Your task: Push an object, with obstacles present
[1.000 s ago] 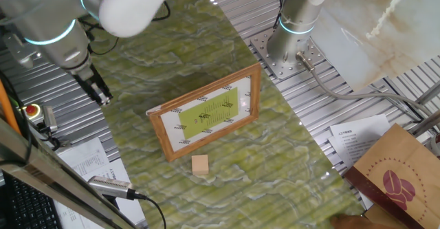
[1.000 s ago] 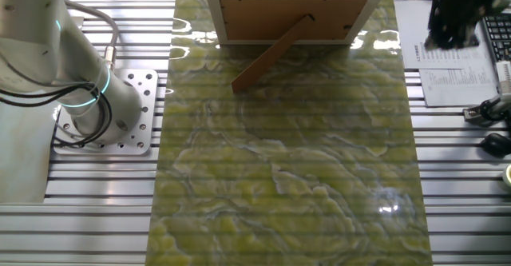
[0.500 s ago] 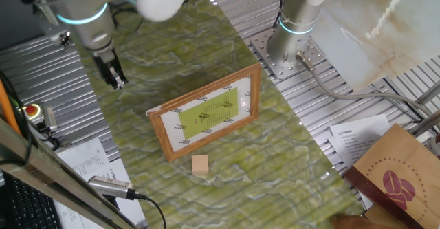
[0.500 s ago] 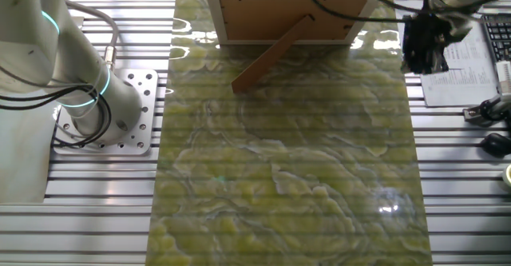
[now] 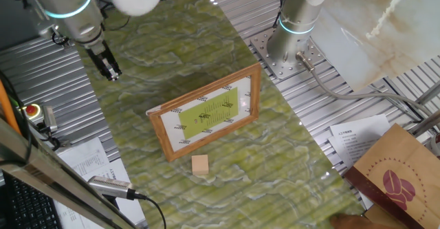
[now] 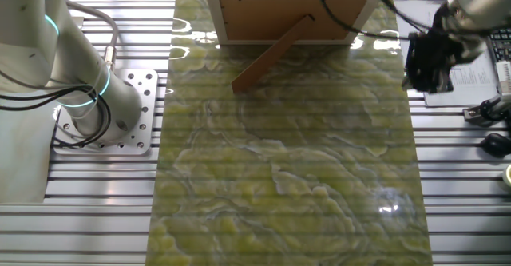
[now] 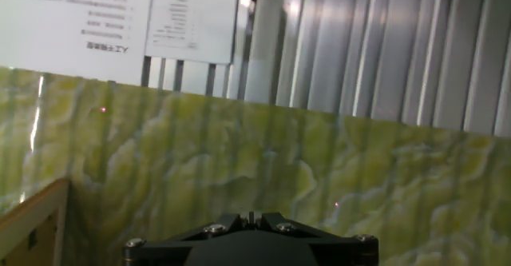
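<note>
The small wooden cube [image 5: 200, 164] sits on the green marbled mat [image 5: 289, 167], just in front of the standing picture frame [image 5: 206, 112]. The frame has a light wood border and a yellow-green sheet. In the other fixed view only the frame's back and prop leg [image 6: 287, 14] show, and the cube is hidden behind it. My gripper [image 5: 112, 75] hangs above the mat's far left edge, well away from the frame and the cube, fingers together and empty. It is at the mat's right edge in the other fixed view [image 6: 418, 81]. The hand view [image 7: 251, 216] shows the frame's corner [image 7: 36, 218] at lower left.
A brown coffee-bean paper bag [image 5: 399, 177] stands off the mat at the lower right. The arm's base [image 5: 289, 43] is bolted beside the mat. Printed sheets [image 7: 120, 14] lie on the slatted metal table. A red button [image 5: 31, 110] and cables lie at the left.
My gripper has swung in from over the slatted table to the mat's edge, then shifted slightly further from the frame. The cube and the frame have not moved.
</note>
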